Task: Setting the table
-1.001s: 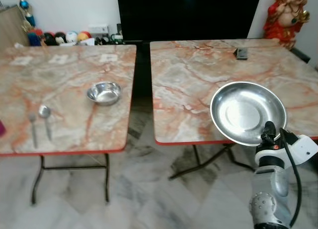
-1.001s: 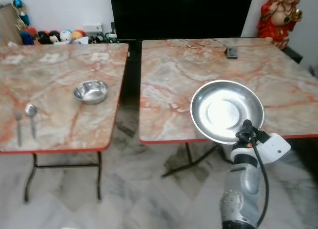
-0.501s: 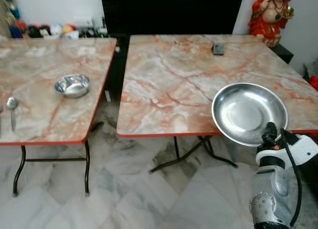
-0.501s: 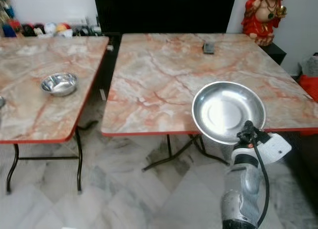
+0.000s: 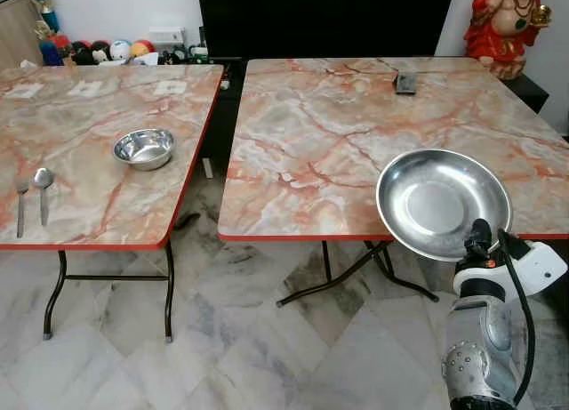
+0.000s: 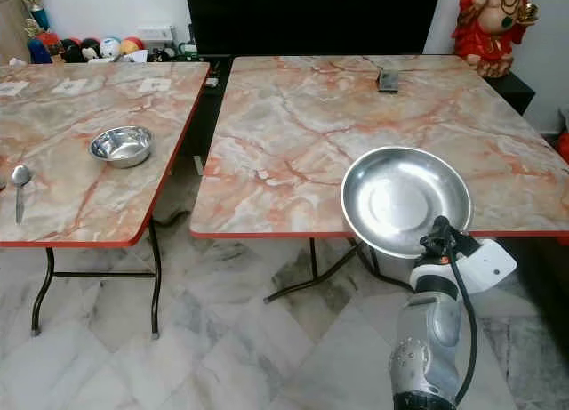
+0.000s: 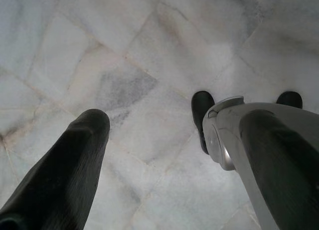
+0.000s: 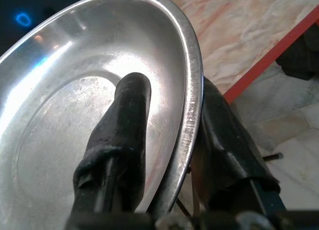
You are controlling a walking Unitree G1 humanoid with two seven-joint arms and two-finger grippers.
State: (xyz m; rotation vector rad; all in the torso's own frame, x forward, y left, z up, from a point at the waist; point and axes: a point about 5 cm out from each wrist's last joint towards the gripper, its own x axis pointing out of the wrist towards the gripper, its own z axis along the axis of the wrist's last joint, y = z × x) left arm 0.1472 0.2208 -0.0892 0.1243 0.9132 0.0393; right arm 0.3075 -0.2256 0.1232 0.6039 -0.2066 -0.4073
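Over right table edge: right claw pinching plate rim.

Two marble-patterned desks in a tiled room

The left desk and right desk stand side by side on a grey-veined marble floor, before a large black screen, a white wall and a red figurine.

Right gripper raised, jaws clamped, left gripper hanging low, jaws seemingly apart

No text, label, brand or number can be read on anything here.
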